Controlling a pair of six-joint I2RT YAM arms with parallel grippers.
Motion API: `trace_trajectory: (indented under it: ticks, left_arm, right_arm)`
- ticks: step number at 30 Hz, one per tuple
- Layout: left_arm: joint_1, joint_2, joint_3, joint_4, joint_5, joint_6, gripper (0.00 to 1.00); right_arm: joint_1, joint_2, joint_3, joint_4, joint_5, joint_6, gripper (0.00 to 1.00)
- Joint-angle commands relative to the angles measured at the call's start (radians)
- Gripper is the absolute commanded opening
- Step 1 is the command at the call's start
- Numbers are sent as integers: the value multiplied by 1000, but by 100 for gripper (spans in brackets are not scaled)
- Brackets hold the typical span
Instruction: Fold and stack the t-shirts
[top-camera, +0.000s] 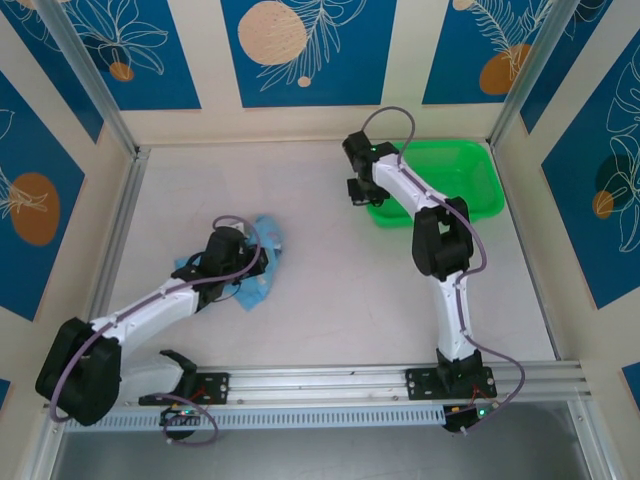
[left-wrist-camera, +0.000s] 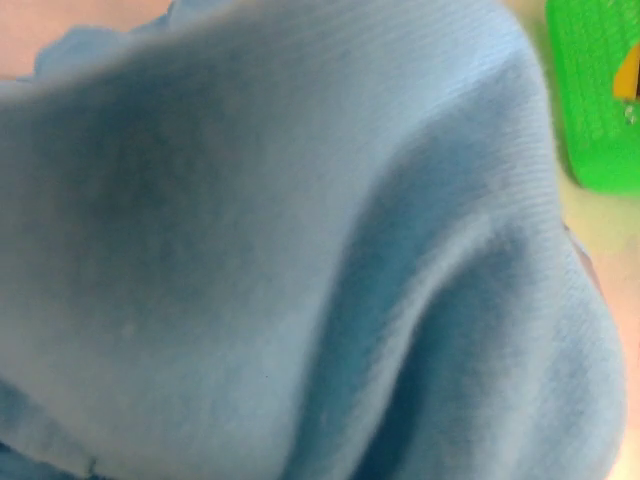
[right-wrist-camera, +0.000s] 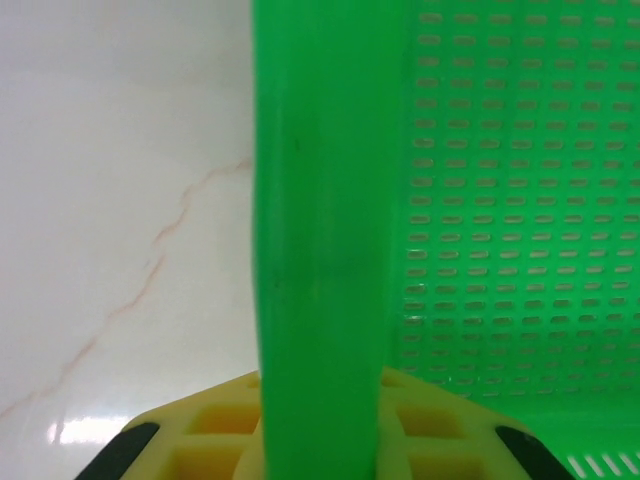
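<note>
From above, the t-shirt (top-camera: 268, 235) lies bunched on the desk (top-camera: 330, 290), left of centre and well apart from the green basket (top-camera: 470, 165) at the far right. The left arm (top-camera: 160, 305) reaches in from the near-left corner and its wrist sits on top of the heap, covering the middle. Blue cloth shows past the wrist on its far-right side, its near side and its left. No neck, sleeve or hem can be made out, so which way the shirt points and how its long axis runs cannot be told. The right arm (top-camera: 440, 240) stretches far across the desk to the basket's left rim.

From the left wrist, sky-blue knit of the t-shirt (left-wrist-camera: 300, 250) is pressed close against the lens, blurred, with soft folds running from upper right down to lower centre. The left jaws are together and buried in this cloth. A corner of the basket (left-wrist-camera: 595, 110) shows at the upper right.

From the right wrist, the basket's rim (right-wrist-camera: 320, 200) stands as an upright green band, its slotted wall to the right and the pale veined desk (right-wrist-camera: 120, 200) to the left. The right jaws are clamped on this rim, their yellow pads (right-wrist-camera: 215, 420) against it on both sides.
</note>
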Motion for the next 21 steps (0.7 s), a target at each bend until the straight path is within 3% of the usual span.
trace_trajectory:
  ticks: [1,5,10,21]
  left_arm:
    - [-23,15,37,80,32,36,0]
    - [-44,28,14,116,23,25,0]
    - [-60,41,26,126,26,24,0]
    - [-71,42,35,119,23,33,0]
  right_arm:
    - [-66,67,96,43,-54,-113,4]
    - [-116,120,182,91,-61,-238,3]
    - [-185,213,350,69,-138,-268,3]
    - [-234,373,589,49,-157,-308,11]
